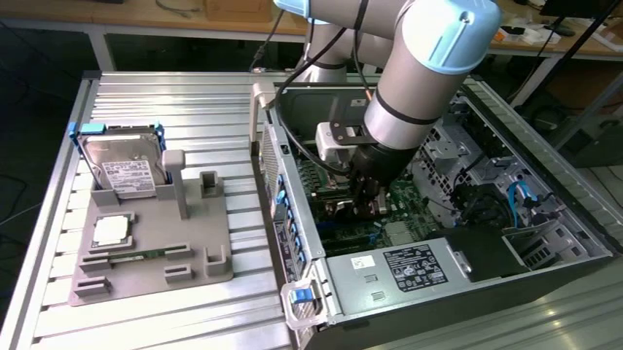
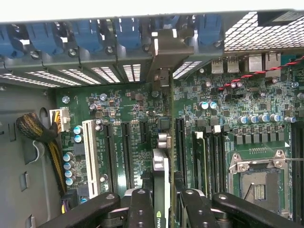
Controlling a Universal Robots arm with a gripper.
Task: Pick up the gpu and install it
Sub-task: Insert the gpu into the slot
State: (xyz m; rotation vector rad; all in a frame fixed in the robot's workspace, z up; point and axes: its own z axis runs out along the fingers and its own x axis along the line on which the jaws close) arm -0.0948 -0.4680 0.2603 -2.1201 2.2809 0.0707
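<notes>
Reaching down into the case (image 1: pixel 282 182), the gripper (image 1: pixel 368 208) hangs low over the motherboard (image 1: pixel 397 195) in the exterior view. In the wrist view the jaws pinch the gpu (image 2: pixel 161 166) edge-on, with its bracket (image 2: pixel 164 52) toward the rear openings. I'd call this the install step. Seating calls for the card's edge square over a slot (image 2: pixel 179 142).

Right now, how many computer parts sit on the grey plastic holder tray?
3: a silver hard drive with white label standing at the back; a square silver chip lying flat before it; a narrow green memory stick nearest the front. None looks hidden.
</notes>
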